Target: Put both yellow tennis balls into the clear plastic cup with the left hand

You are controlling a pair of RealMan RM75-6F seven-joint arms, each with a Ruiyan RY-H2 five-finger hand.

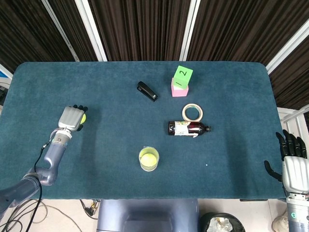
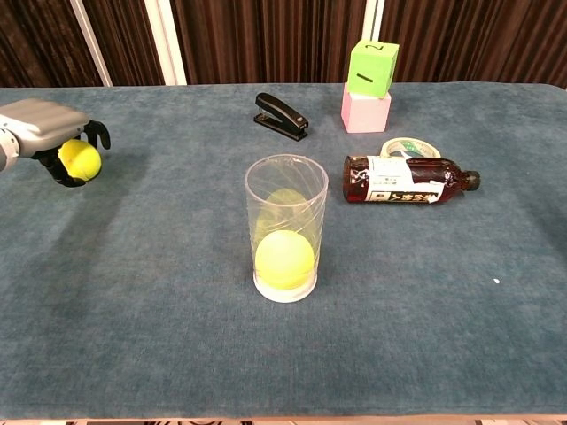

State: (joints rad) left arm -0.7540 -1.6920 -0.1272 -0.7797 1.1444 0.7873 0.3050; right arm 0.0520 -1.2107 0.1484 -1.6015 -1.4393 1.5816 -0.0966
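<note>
Head view: I count two yellow tennis balls. One tennis ball in the cup (image 1: pixel 149 158) sits at the bottom of the clear plastic cup (image 1: pixel 149 166), which stands near the front edge of the blue table (image 1: pixel 231 96), mouth up. The second tennis ball (image 1: pixel 83 117) is at the table's left side, under my left hand (image 1: pixel 71 118), whose fingers are curled over it, gripping it. Balls are round, so no long axis; the cup's long axis is vertical. My right hand (image 1: pixel 292 166) hangs off the table's right front corner, fingers straight and apart, holding nothing. One black stapler (image 1: pixel 147 91), one green cube (image 1: pixel 181 77) marked 2 stacked on one pink block (image 1: pixel 178 90), one tape ring (image 1: pixel 192 112), one brown bottle (image 1: pixel 188 128) lying on its side, cap pointing right.

Chest view: the cup (image 2: pixel 286 228) stands upright in the centre, one ball (image 2: pixel 284 259) resting on its base. The left hand (image 2: pixel 49 133) wraps the other ball (image 2: pixel 79 160) at far left; I can't tell if the ball is off the cloth. The right hand is outside this view. The stapler (image 2: pixel 282 116), cube (image 2: pixel 373 68) on block (image 2: pixel 366 111), tape (image 2: pixel 406 147) and bottle (image 2: pixel 407 180) sit behind the cup.
</note>
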